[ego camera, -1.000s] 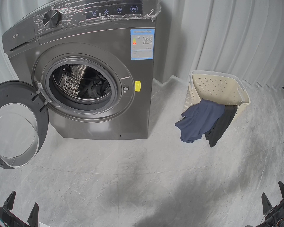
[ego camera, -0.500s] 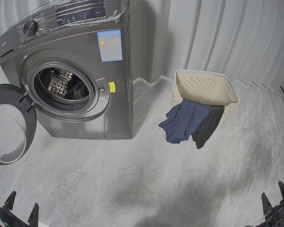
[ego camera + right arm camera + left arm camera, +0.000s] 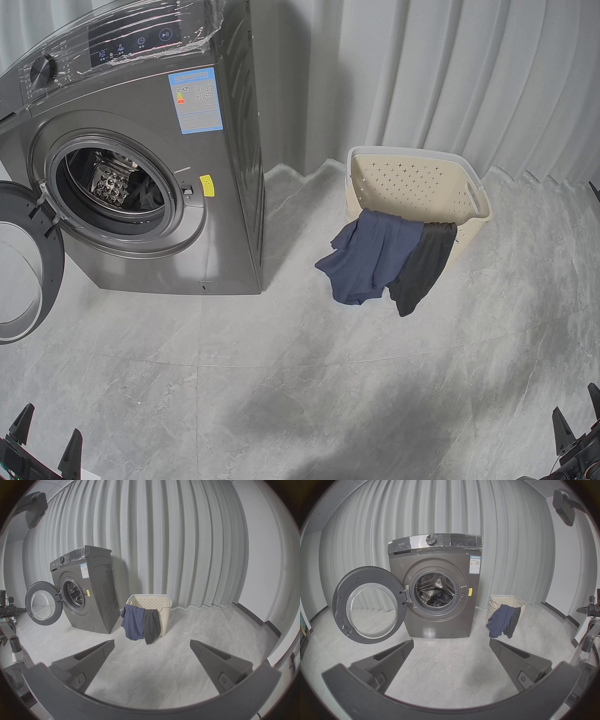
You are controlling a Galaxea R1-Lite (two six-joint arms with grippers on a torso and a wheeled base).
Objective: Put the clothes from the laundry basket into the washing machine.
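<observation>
Navy and black clothes (image 3: 374, 257) over cream basket (image 3: 412, 182)

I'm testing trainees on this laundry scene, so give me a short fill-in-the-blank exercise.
The washing machine door stands ____.
____ clothes hang over the laundry basket rim: a blue garment and a dark grey garment.
The left hand and right hand are both ____, holding nothing.
Missing words: open; two; open.

A curtained laundry set-up; washing machine (image 3: 219, 244) and laundry basket (image 3: 412, 184) on grey tiled floor (image 3: 312, 375); pleated curtains (image 3: 469, 81) behind.
</observation>
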